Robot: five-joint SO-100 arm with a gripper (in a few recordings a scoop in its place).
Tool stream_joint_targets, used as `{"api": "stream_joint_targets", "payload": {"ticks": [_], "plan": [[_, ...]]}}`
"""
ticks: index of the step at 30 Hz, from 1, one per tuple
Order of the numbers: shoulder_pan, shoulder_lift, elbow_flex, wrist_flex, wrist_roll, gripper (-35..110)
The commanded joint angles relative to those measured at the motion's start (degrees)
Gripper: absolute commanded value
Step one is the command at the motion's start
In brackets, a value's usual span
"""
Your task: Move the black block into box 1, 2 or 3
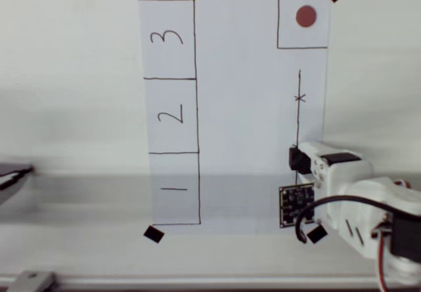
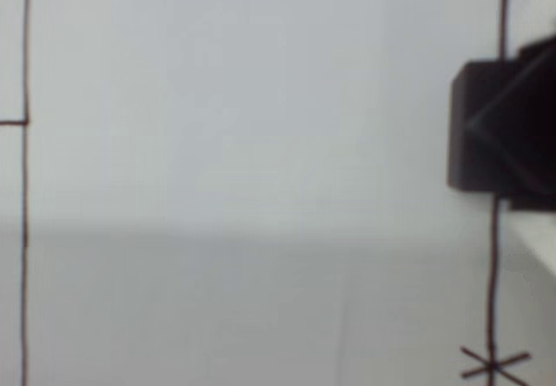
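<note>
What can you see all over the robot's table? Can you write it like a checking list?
Surface: a white paper sheet taped to a pale table with black tape squares at its corners.
Job's things: the black block is held in the gripper, at the pen line near the x mark. Box 2 is empty, between box 3 and box 1.
Clutter: a drawn square with a red dot.
Gripper: cannot tell if the fingers are open or shut.
Cables: a black cable loops over the white arm, beside its circuit board.
Surroundings: a dark object at the overhead view's left edge.
</note>
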Motion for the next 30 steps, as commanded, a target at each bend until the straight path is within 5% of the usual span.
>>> {"api": "stream_joint_targets", "payload": {"ticks": [1,30], "plan": [[0.4,4.6,-3.5,-0.2,0.8,0],[8.2,-17.8,-45.4,-0.3,6.0,0]]}}
